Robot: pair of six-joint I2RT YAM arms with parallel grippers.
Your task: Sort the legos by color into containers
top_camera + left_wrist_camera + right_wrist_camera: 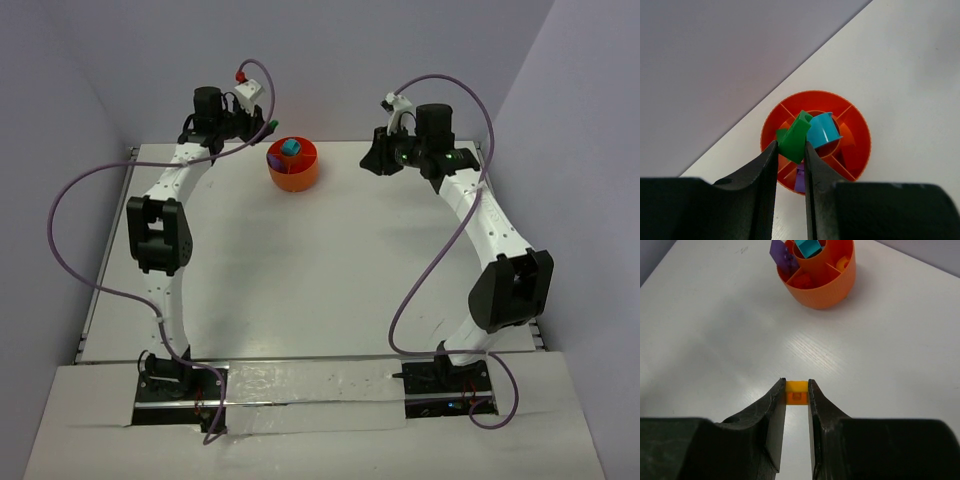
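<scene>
The round orange tub (pixel 293 168) with inner dividers stands at the back middle of the table. My left gripper (pixel 791 146) hangs over the tub (pixel 864 145), shut on a green brick (pixel 794 137). Below it a teal brick (pixel 823 130) lies in the central ring and a purple brick (pixel 800 178) leans in a near compartment. My right gripper (pixel 797 390) is shut on a small orange-yellow brick (pixel 797 392), held above the table some way short of the tub (pixel 826 287). From there I see the purple brick (pixel 782 254), the teal brick (pixel 807 247) and a yellow-orange piece (pixel 841 263) inside it.
The left gripper (pixel 268 128) sits just left of the tub and the right gripper (pixel 374 160) to its right. Grey walls close in behind and on both sides. Purple cables loop beside each arm. The white table's far edge (pixel 790 85) runs close behind the tub.
</scene>
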